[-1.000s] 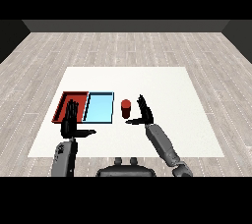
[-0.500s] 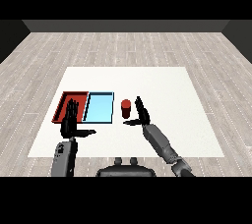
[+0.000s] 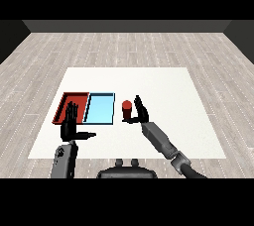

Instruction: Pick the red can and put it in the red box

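Observation:
The red can (image 3: pixel 127 109) stands upright on the white table, just right of the light blue tray (image 3: pixel 100 109). My right hand (image 3: pixel 140 112) is just right of the can, a small gap between them, fingers mostly straight and pointing up, thumb reaching toward the can's base; it does not curl round the can. The red tray (image 3: pixel 65 103) lies left of the blue one. My left hand (image 3: pixel 70 124) hovers open over the red tray's front edge, thumb stuck out to the right, holding nothing.
The white table (image 3: pixel 163 86) spreads wide behind and to the right of the can. The two trays touch side by side. A grey wooden floor surrounds the table.
My right hand has moved left, from a wider gap beside the can to a narrower one. The left hand and the can have not moved.

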`<state>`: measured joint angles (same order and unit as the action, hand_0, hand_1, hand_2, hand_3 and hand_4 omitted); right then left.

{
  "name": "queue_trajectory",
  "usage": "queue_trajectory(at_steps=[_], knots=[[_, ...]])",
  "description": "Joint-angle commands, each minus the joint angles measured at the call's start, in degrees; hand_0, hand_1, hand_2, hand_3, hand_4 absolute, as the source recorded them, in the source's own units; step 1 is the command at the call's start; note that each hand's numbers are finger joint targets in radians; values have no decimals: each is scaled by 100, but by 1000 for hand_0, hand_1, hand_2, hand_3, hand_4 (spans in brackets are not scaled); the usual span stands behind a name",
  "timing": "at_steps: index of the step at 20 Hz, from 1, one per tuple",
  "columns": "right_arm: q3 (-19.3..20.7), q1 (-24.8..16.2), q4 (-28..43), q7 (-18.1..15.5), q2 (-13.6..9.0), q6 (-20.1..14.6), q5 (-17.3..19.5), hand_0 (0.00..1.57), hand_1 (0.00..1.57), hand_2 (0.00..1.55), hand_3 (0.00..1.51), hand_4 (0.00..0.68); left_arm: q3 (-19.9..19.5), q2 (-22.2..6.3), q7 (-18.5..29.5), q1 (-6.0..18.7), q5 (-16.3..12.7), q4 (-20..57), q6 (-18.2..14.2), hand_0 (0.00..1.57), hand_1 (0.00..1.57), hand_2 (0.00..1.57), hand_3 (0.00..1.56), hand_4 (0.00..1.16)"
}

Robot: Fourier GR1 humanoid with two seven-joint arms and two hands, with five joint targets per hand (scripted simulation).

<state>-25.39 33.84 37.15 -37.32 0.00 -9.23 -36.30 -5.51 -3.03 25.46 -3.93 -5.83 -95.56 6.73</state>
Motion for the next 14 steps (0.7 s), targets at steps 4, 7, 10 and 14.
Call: queue_trajectory(at_steps=[4, 7, 10, 14], knots=[[-376, 225, -61, 112, 0, -173, -421, 0, 0, 0, 0, 0, -55, -93, 304, -53, -54, 302, 264, 0, 0, 0, 0, 0], [-509, 732, -785, -169, 0, -67, -779, 0, 0, 0, 0, 0, -63, 46, -199, 508, -30, 277, -165, 0, 0, 0, 0, 0], [-946, 817, -713, -70, 0, -237, -1206, 0, 0, 0, 0, 0, -195, -68, 265, 87, -169, 356, 163, 0, 0, 0, 0, 0], [-1008, 1017, -1190, -268, 0, -8, -1468, 0, 0, 0, 0, 0, -143, -66, 88, -58, -147, 39, 123, 0, 0, 0, 0, 0]])
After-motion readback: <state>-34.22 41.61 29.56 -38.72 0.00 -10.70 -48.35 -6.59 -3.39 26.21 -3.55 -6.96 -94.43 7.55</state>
